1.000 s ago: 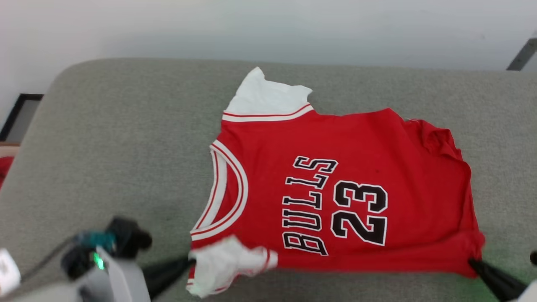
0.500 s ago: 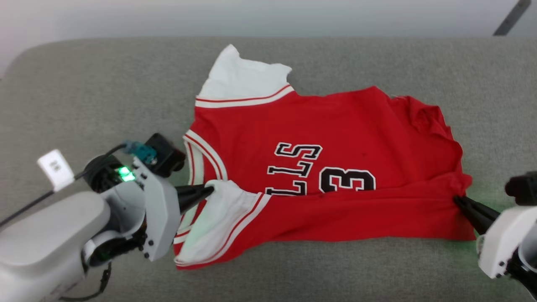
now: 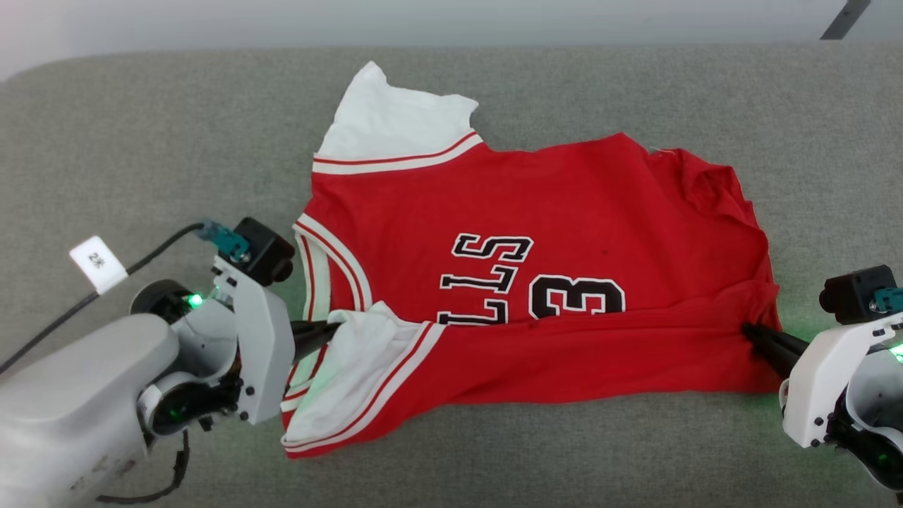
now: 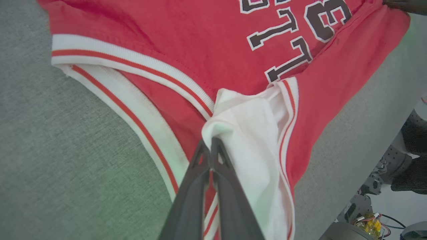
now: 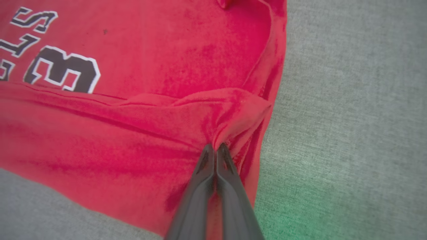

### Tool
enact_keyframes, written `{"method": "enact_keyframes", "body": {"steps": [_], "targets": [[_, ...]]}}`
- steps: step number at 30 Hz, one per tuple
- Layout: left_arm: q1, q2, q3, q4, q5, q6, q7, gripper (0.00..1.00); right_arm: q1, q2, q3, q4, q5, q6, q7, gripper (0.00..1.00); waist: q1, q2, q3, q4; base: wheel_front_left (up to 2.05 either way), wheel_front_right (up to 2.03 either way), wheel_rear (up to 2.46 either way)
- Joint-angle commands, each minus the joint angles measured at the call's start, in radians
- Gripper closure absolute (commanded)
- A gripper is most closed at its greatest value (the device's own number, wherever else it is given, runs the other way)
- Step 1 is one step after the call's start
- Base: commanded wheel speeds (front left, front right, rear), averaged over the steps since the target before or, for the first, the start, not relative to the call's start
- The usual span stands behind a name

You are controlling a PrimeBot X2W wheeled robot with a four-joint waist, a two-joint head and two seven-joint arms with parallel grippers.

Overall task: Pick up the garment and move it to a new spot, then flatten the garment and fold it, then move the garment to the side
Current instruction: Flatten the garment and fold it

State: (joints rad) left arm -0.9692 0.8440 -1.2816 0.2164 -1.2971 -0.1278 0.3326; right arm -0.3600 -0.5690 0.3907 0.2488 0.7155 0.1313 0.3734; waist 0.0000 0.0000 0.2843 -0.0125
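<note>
You look mid-fold: the garment [image 3: 564, 212] lies centred on the grey cushion [image 3: 141, 155], near edge lapped over. The left gripper [image 3: 338, 328] pinches its white sleeve, the right gripper [image 3: 751, 331] its near-right hem. Folding it is not yet done.

1. The lower edge of the garment [image 3: 564, 204] has been folded up the frame over the lettering [image 3: 494, 271], now half covered.
2. The white sleeve [image 3: 356, 360] has been carried from bottom edge to centre-left by the left gripper [image 3: 337, 329].
3. The hem corner [image 3: 765, 310] has been drawn inward at right by the right gripper [image 3: 748, 330].
</note>
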Motion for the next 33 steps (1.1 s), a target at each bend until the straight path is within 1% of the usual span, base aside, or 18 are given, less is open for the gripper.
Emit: {"method": "enact_keyframes", "body": {"steps": [1,3,4,5,6,7,8,10,11,12,18,22,25,30,33], "targets": [[0.000,-0.006,0.001,0.011,-0.013,-0.003,0.004,0.70,-0.013,0.001,0.008,0.004,0.004,-0.001,0.007,1.00,0.0000,0.0000,-0.007,0.005,0.00,0.00,0.00],[-0.005,-0.009,0.001,0.024,-0.034,-0.003,0.009,0.53,-0.017,-0.004,0.014,0.001,0.005,-0.001,0.013,0.80,0.0000,0.0000,-0.015,0.008,0.00,0.00,0.00],[-0.006,-0.011,0.001,0.029,-0.042,-0.003,0.014,0.41,-0.020,-0.007,0.016,-0.001,0.005,-0.001,0.015,0.72,0.0000,0.0000,-0.020,0.010,0.00,0.00,0.00],[-0.004,-0.013,0.000,0.033,-0.054,-0.003,0.014,0.22,-0.022,-0.008,0.016,0.000,0.006,-0.001,0.020,0.60,0.0000,0.0000,-0.025,0.012,0.00,0.00,0.00],[-0.005,-0.014,0.000,0.039,-0.060,-0.003,0.013,0.03,-0.024,-0.010,0.018,0.001,0.006,-0.001,0.024,0.53,0.0000,0.0000,-0.032,0.013,0.00,0.00,0.00],[-0.007,-0.014,0.001,0.042,-0.064,-0.003,0.016,0.00,-0.026,-0.011,0.021,-0.001,0.006,-0.001,0.030,0.51,0.0000,0.0000,-0.038,0.015,0.00,0.00,0.00],[-0.005,-0.012,0.000,0.049,-0.079,-0.003,0.019,0.00,-0.028,-0.012,0.021,-0.002,0.007,-0.001,0.032,0.41,0.0000,0.0000,-0.045,0.017,0.00,0.00,0.00],[-0.008,-0.016,0.000,0.049,-0.086,-0.003,0.023,0.00,-0.028,-0.015,0.020,0.000,0.010,-0.001,0.040,0.10,0.0000,0.0000,-0.061,0.022,0.00,0.00,0.00],[-0.006,-0.018,0.000,0.048,-0.096,-0.003,0.018,0.00,-0.027,-0.018,0.019,0.000,0.009,-0.001,0.043,0.02,0.0000,0.0000,-0.069,0.024,0.00,0.00,0.00],[-0.004,-0.017,0.000,0.051,-0.100,-0.003,0.015,0.00,-0.027,-0.019,0.014,0.001,0.005,-0.001,0.042,0.00,0.0000,0.0000,-0.077,0.027,0.00,0.00,0.00],[0.017,-0.014,0.000,0.052,-0.119,-0.003,-0.005,0.00,-0.005,-0.006,-0.004,0.007,-0.009,-0.001,0.041,0.00,0.0000,0.0000,-0.124,0.041,0.00,0.00,0.00],[0.041,-0.001,0.004,0.039,-0.146,-0.003,-0.037,0.00,0.009,0.003,-0.025,-0.014,-0.028,-0.001,0.005,0.00,0.0000,0.0000,-0.152,0.045,0.00,0.00,0.00],[0.069,0.020,0.007,0.026,-0.176,-0.003,-0.056,0.00,0.030,0.016,-0.061,-0.034,-0.042,-0.001,-0.040,0.00,0.0000,0.0000,-0.171,0.041,0.00,0.00,0.00],[0.138,0.057,0.007,0.004,-0.222,-0.003,-0.065,0.00,0.082,0.051,-0.174,-0.068,-0.088,-0.001,-0.101,0.00,0.0000,0.0000,-0.192,0.029,0.00,0.00,0.00],[0.189,0.074,0.004,-0.016,-0.211,0.005,-0.068,0.00,0.124,0.083,-0.259,-0.104,-0.117,-0.001,-0.107,0.00,0.0000,0.0000,-0.189,0.012,0.00,0.00,0.00]]}}
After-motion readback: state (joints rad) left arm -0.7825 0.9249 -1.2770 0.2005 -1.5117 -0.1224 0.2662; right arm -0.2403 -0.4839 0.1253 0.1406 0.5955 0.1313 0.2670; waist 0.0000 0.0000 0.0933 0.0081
